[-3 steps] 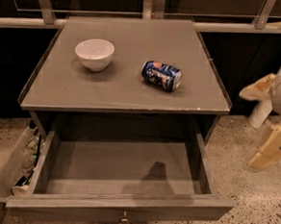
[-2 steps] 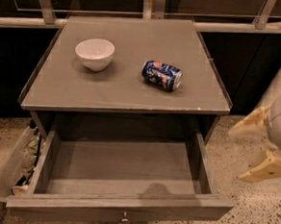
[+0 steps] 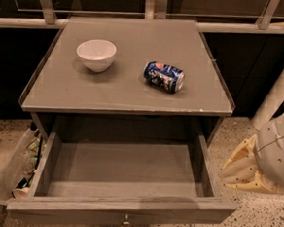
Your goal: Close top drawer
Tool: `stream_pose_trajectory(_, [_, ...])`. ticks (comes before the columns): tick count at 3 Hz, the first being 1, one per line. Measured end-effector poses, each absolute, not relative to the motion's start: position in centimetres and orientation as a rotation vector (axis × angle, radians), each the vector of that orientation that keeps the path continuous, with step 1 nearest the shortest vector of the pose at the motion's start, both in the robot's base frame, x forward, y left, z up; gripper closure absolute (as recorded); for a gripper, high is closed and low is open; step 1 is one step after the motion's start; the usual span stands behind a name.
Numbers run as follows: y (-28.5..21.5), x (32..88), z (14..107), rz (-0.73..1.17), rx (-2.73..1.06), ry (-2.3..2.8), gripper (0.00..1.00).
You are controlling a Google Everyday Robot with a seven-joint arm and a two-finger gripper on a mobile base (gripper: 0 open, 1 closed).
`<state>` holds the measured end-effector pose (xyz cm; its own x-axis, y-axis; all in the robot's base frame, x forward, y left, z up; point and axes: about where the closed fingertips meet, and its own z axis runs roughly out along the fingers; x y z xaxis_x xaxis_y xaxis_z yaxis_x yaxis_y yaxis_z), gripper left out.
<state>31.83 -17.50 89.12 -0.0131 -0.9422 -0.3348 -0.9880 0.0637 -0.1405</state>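
Observation:
The top drawer [image 3: 123,169] of the grey cabinet is pulled far out towards me. Its plain grey inside is empty. Its worn front panel [image 3: 77,209] runs along the bottom of the view, with a small round metal knob [image 3: 126,222] at its centre. My gripper [image 3: 227,175] is low at the right, just outside the drawer's right side wall, at drawer height. Its cream fingers [image 3: 237,163] are nearly closed and hold nothing. The round grey wrist [image 3: 278,149] is behind them at the right edge.
A white bowl [image 3: 96,54] and a blue soda can [image 3: 164,76] lying on its side are on the cabinet top [image 3: 129,92]. A clear plastic bin of packets [image 3: 12,170] is left of the drawer. A rail [image 3: 21,22] runs behind. The floor [image 3: 266,217] is speckled.
My gripper has moved down and to the left, from high at the right edge to beside the drawer's right side. The drawer, bowl and can have not moved.

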Motion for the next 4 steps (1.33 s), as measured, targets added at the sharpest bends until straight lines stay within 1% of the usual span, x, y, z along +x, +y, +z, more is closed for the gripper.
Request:
stream_pose_trajectory(1, [-17.4, 31.7, 89.1, 0.188, -1.931, 2.009, 1.0])
stream_pose_trajectory(2, [-15.3, 31.5, 85.9, 0.276, -1.928, 2.002, 1.0])
stream_pose_trajectory(3, [-11.6, 31.4, 80.2, 0.376, -1.918, 1.961, 1.0])
stream_pose_trajectory(4, [-10.1, 31.5, 75.2, 0.398, -1.848, 1.947, 1.0])
